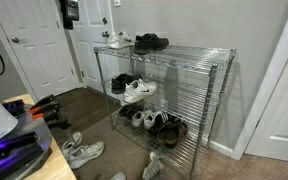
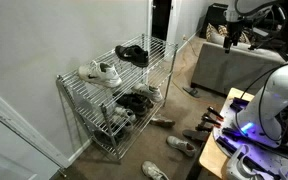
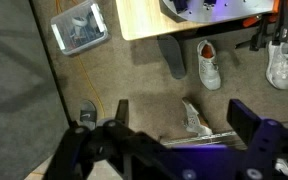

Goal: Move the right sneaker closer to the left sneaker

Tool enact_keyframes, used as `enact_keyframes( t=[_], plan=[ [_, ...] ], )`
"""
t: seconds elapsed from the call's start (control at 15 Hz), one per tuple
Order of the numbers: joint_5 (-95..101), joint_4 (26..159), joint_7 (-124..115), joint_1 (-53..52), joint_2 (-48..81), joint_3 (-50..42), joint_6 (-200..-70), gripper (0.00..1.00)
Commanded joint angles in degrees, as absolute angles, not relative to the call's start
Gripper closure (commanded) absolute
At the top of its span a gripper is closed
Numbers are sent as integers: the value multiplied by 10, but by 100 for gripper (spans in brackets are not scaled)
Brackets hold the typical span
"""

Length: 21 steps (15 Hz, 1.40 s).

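Note:
The two white sneakers sit side by side on the left of the top shelf of the wire rack (image 1: 189, 70) in both exterior views. One sneaker (image 1: 114, 41) (image 2: 90, 70) and the matching sneaker (image 1: 125, 44) (image 2: 109, 75) nearly touch. My gripper (image 3: 174, 140) shows in the wrist view. Its dark fingers are wide apart with nothing between them, and it hangs above the carpet, far from the rack's top shelf. The white sneakers do not show in the wrist view.
Black shoes (image 1: 151, 42) (image 2: 132, 54) sit beside the white pair. More shoes fill the lower shelves. Greyish sneakers (image 1: 82, 150) (image 3: 209, 65) lie on the carpet, one (image 3: 192, 118) under the gripper. A wooden table (image 3: 144, 25) and a plastic box (image 3: 79, 28) are near.

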<state>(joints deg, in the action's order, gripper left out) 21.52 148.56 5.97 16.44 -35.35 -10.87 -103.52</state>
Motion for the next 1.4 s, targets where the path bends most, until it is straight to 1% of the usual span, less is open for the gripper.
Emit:
enact_keyframes(
  t=[0.0,0.53,0.6,0.87,1.0,1.07,1.33],
  plan=[
    [218,1484,57,157,-354,-115,-1032,0],
    [218,1484,57,157,-354,-115,-1032,0],
    [219,1495,46,155,-356,-111,-1048,0],
    [202,1588,-20,129,-349,-92,-1188,0],
    [196,1628,-42,116,-325,-79,-1259,0],
    [185,1595,-42,104,-272,-74,-1278,0],
    [156,1610,-50,71,-202,-49,-1372,0]
  ],
)
